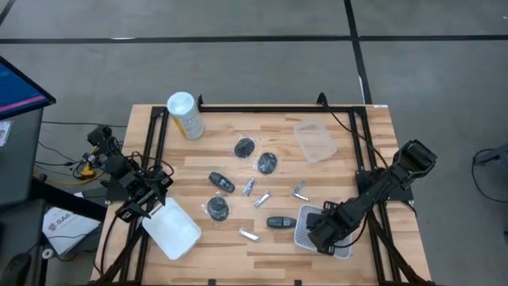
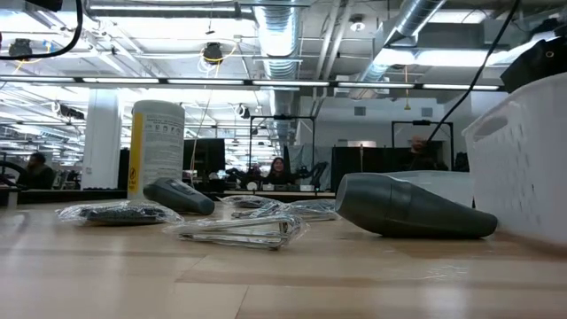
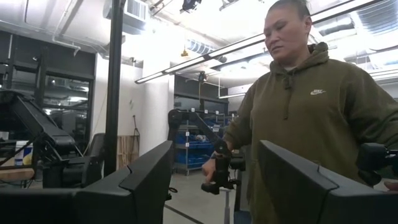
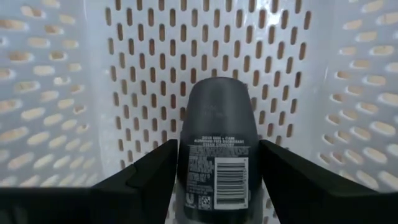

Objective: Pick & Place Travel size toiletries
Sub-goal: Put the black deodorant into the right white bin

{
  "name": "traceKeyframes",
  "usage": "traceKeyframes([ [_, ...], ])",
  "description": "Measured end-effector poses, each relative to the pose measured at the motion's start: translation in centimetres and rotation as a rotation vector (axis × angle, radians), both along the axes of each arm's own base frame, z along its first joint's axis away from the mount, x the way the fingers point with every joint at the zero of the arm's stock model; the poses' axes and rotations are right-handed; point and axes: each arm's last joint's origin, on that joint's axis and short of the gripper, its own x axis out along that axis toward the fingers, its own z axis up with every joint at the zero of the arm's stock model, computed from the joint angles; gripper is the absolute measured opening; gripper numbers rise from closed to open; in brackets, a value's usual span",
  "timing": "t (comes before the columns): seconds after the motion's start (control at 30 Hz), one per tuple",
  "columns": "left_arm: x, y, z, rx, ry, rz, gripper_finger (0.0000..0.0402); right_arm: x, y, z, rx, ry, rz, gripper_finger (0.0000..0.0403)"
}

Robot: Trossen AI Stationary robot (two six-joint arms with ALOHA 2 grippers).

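1. Pale butcher-block wood forms the table [image 1: 333, 151], framed by dark rails. It stands on a grey concrete floor, and the low view looks across it into an open workshop with exposed ducts and strip lights, where people sit at desks far behind.
2. The right arm reaches down into the white perforated basket [image 1: 304, 235] at the table's near right corner. The right gripper [image 4: 216, 171] is inside it, its fingers set narrowly on either side of a dark grey capsule-shaped toiletry [image 4: 217, 143] that lies label-up on the basket floor. Judgement: this is the drop-off point, and the item is about to be let go.
3. The left arm waits over the table's left edge. The left gripper [image 3: 214, 180] is part open and empty, aimed out at the room, where a person in an olive hoodie stands close by.
4. A white lidded tub [image 1: 173, 229] sits at the near left corner and a clear tub [image 1: 314, 140] at the far right, both apart from the work.
5. A pale-yellow canister [image 1: 186, 115] stands upright at the far left.
6. The remaining travel toiletries [image 1: 244, 191] lie scattered mid-table: dark capsules, bagged round discs and small silver pieces, well apart from one another, presumably so each can be picked singly.
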Motion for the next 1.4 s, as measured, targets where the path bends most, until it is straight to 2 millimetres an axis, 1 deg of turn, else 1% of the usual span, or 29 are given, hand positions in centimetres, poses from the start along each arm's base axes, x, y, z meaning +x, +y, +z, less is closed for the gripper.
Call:
traceKeyframes([
  [0.1,0.0,0.0,0.0,0.000,0.000,0.000,0.0232,0.2,0.1,0.6,0.064,0.032,0.043,0.0226],
  [0.17,0.0,0.0,0.0,0.000,0.000,0.000,0.0232,0.4,0.0,1.6,0.121,0.039,0.058,0.0240],
  [0.3,0.0,0.0,0.0,0.000,0.000,0.000,0.0232,1.1,-0.7,5.7,0.215,-0.075,0.070,0.0272],
  [0.37,0.0,0.0,0.0,0.000,0.000,0.000,0.0232,1.4,-1.6,7.9,0.236,-0.126,0.064,0.0283],
  [0.47,0.0,0.0,0.0,0.000,0.000,0.000,0.0232,1.9,-3.3,11.4,0.249,-0.199,0.054,0.0289],
  [0.53,0.0,0.0,0.0,0.000,0.000,0.000,0.0232,2.6,-4.3,13.5,0.213,-0.261,0.057,0.0290],
  [0.63,0.0,0.0,0.0,0.000,0.000,0.000,0.0232,4.2,-5.6,16.3,0.118,-0.367,0.099,0.0291],
  [0.7,0.0,0.0,0.0,0.000,0.000,0.000,0.0232,5.6,-6.1,17.6,0.057,-0.394,0.134,0.0291],
  [0.77,0.0,0.0,0.0,0.000,0.000,0.000,0.0232,7.1,-6.6,18.4,0.012,-0.383,0.163,0.0291],
  [0.87,0.0,0.0,0.0,0.000,0.000,0.000,0.0232,9.1,-6.7,18.6,-0.035,-0.319,0.212,0.0291],
  [0.97,0.0,0.0,0.0,0.000,0.000,0.000,0.0232,11.1,-6.6,17.5,-0.072,-0.228,0.260,0.0291],
  [1.1,0.0,0.0,0.0,0.000,0.000,0.000,0.0232,13.6,-6.1,14.8,-0.098,-0.129,0.298,0.0291],
  [1.23,0.0,0.0,0.0,0.000,-0.001,0.000,0.0232,15.4,-5.5,11.6,-0.112,-0.052,0.312,0.0291],
  [1.33,0.0,0.0,0.0,0.000,0.000,0.000,0.0232,16.2,-4.8,9.5,-0.119,-0.010,0.326,0.0291],
  [1.4,0.0,0.0,0.0,0.000,0.000,0.000,0.0232,16.5,-4.1,8.6,-0.120,-0.004,0.340,0.0291],
])
